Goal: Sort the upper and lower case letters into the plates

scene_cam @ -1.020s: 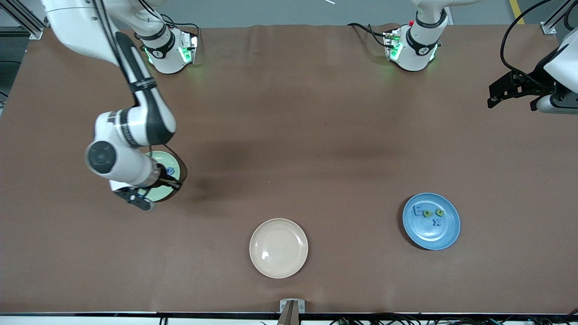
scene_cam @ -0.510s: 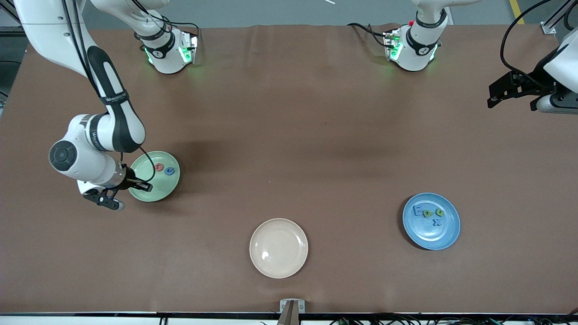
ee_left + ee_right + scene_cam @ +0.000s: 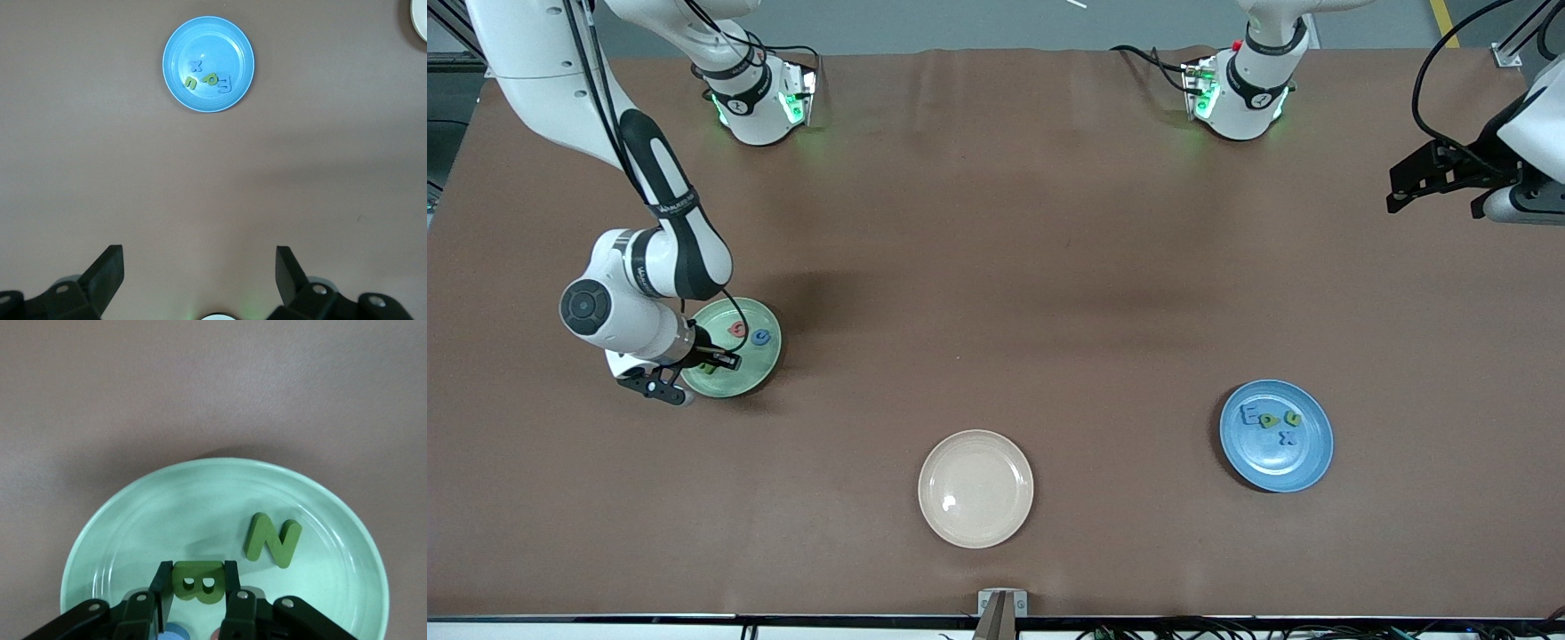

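The right pincer (image 3: 197,587) is clamped on a green letter B (image 3: 198,582), its two dark fingers pressing the letter's flat sides, and it hangs directly over the pale mint-green plate (image 3: 765,364) at the right arm's end of the tabletop (image 3: 996,267). That is the relation the coming move turns on: the plate's floor lies straight below the held letter, so, as I judge it, the pincer only has to lower and let go. In the right wrist view the B's long axis runs across the gap between the fingers.

A green letter N (image 3: 272,539) already lies flat in the mint plate, just beside the B and apart from it. The front view also shows a red letter (image 3: 738,329) and a blue letter (image 3: 761,337) in that plate; which characters they are I cannot quite read.

The left pincer (image 3: 199,270) stands wide open and empty, waiting high at the left arm's end of the tabletop. The blue plate (image 3: 1316,462) sits well apart from it and holds four letters: two blue, two green. A cream plate (image 3: 975,533) rests between the two coloured plates, nearer the front camera, with nothing in it.

The letters look chunky, matte and foam-like; the plates are smooth, glossy, round and shallow-rimmed; the tabletop cover is dull brown.
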`<action>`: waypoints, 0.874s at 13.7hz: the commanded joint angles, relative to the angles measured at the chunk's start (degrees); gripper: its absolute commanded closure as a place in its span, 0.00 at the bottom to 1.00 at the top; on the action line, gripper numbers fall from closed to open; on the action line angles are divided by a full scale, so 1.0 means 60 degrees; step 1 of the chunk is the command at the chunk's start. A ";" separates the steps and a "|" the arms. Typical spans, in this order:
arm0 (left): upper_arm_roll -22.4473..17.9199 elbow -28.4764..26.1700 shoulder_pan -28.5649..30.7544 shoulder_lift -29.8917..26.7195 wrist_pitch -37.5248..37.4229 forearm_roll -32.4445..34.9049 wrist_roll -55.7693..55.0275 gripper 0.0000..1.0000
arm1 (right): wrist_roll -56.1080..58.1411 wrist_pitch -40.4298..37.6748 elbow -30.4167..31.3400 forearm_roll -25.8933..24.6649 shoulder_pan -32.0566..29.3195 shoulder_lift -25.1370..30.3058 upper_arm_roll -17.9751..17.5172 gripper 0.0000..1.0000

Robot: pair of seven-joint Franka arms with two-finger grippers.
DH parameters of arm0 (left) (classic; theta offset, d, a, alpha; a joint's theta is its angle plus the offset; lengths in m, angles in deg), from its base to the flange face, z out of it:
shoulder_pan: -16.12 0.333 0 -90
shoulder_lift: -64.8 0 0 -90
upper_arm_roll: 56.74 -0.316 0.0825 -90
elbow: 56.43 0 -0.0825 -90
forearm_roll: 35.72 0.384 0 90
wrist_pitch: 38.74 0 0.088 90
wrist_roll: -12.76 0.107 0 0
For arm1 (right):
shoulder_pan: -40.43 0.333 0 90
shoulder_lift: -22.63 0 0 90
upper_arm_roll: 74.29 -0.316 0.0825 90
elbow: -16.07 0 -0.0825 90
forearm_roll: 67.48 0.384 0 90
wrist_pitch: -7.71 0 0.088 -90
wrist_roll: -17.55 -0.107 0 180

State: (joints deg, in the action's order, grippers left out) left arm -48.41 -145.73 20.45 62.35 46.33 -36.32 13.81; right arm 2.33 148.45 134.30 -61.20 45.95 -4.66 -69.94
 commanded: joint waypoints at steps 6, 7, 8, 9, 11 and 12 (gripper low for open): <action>-0.0012 -0.0175 -0.0032 -0.0162 0.0133 0.0115 0.0191 0.00 | 0.0208 -0.0544 -0.0338 -0.0050 -0.0072 0.0124 -0.0124 0.00; -0.0012 -0.0175 -0.0032 -0.0162 0.0133 0.0115 0.0191 0.00 | 0.0368 -0.1156 -0.0630 -0.0079 -0.0086 0.0241 -0.0124 0.00; -0.0012 -0.0175 -0.0032 -0.0162 0.0133 0.0115 0.0191 0.00 | 0.0747 -0.2003 -0.1082 -0.0079 -0.0144 0.0431 -0.0095 0.00; -0.0012 -0.0175 -0.0032 -0.0162 0.0133 0.0115 0.0191 0.00 | 0.1171 -0.2882 -0.1623 -0.0094 -0.0246 0.0534 -0.0052 0.00; -0.0012 -0.0175 -0.0032 -0.0177 0.0133 0.0115 0.0191 0.00 | 0.1861 -0.4990 -0.3072 -0.0254 -0.0670 0.0623 -0.0022 0.00; -0.0012 -0.0175 -0.0032 -0.0177 0.0133 0.0144 0.0191 0.00 | 0.2125 -0.6044 -0.3891 -0.0531 -0.0861 0.0623 -0.0036 0.00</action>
State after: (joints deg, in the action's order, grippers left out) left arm -48.40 -145.80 20.45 62.35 46.43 -36.32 13.81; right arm 11.33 122.32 118.83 -62.21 44.17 -1.67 -69.43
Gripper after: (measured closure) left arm 0.000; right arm 0.000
